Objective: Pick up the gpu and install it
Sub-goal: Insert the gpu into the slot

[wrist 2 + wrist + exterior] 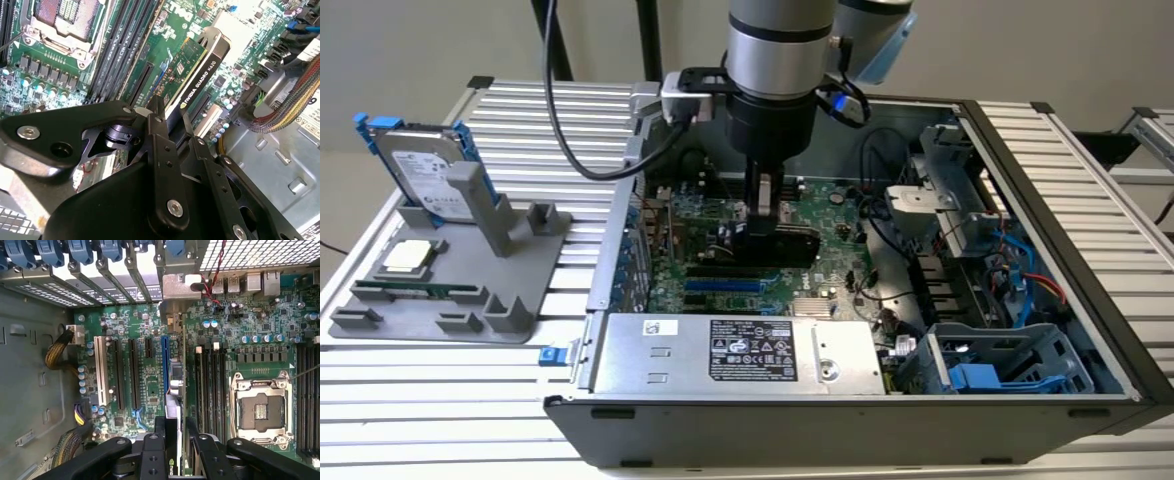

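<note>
Gripping the gpu (197,67) on edge, the tool (762,232) hangs mid-frame inside the open computer case (1067,200), over the motherboard (135,320), so installation is in hand, calling for careful alignment above a slot.

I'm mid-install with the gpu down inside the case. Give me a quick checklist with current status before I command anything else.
1. Grip on the gpu: ok, the gripper is shut on its edge in the second wrist view.
2. Card attitude: ok, it stands on edge over the motherboard.
3. Position: ok, the gripper is inside the open case in the exterior view.
4. Alignment with the blue slot: cannot tell exactly; the card's edge runs close alongside it.
5. Seating in the slot: cannot tell.
6. Nearby cables: ok, they lie off to the side of the card.
</note>
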You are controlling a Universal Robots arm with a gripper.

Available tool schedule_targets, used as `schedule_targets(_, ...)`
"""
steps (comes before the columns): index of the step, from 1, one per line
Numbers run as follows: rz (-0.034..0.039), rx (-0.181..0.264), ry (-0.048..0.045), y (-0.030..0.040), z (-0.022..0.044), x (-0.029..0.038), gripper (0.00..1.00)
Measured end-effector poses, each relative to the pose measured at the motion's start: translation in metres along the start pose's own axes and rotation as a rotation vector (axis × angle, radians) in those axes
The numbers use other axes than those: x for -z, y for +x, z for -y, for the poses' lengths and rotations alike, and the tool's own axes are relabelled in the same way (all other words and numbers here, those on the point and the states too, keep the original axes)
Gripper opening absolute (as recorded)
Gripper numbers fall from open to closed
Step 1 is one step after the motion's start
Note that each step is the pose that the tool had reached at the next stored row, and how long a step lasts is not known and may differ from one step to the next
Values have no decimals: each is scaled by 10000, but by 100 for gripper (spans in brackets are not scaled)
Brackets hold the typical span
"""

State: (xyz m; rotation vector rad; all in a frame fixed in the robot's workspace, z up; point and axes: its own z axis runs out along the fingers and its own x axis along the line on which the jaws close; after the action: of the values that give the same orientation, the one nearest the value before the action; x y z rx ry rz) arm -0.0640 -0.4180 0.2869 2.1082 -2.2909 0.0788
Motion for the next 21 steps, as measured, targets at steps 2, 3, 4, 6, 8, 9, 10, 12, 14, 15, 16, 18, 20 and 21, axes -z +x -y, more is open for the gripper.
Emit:
schedule_targets(2, -2, 3, 0, 0, 0, -7, 0)
schedule_targets(3, -3, 4, 0, 0, 0, -10, 0)
schedule_targets(4, -5, 6, 0, -1, 0, -13, 0)
schedule_targets(6, -6, 8, 1, -1, -1, -20, 0)
schedule_targets(8, -8, 12, 1, -1, -1, -26, 0)
schedule_targets(9, -10, 12, 1, -1, -1, -29, 0)
schedule_targets(10, -10, 14, 1, -1, -1, -33, 0)
schedule_targets(12, -12, 17, 2, -2, -1, -40, 0)
schedule_targets(14, -14, 19, 2, -2, -1, -47, 0)
schedule_targets(15, -15, 20, 3, -3, -1, -50, 0)
schedule_targets(16, -16, 21, 3, -3, -1, -54, 0)
schedule_targets(18, -19, 23, 3, -3, -1, -61, 0)
schedule_targets(20, -21, 25, 3, -4, -1, -67, 0)
schedule_targets(21, -22, 27, 3, -4, -1, -70, 0)
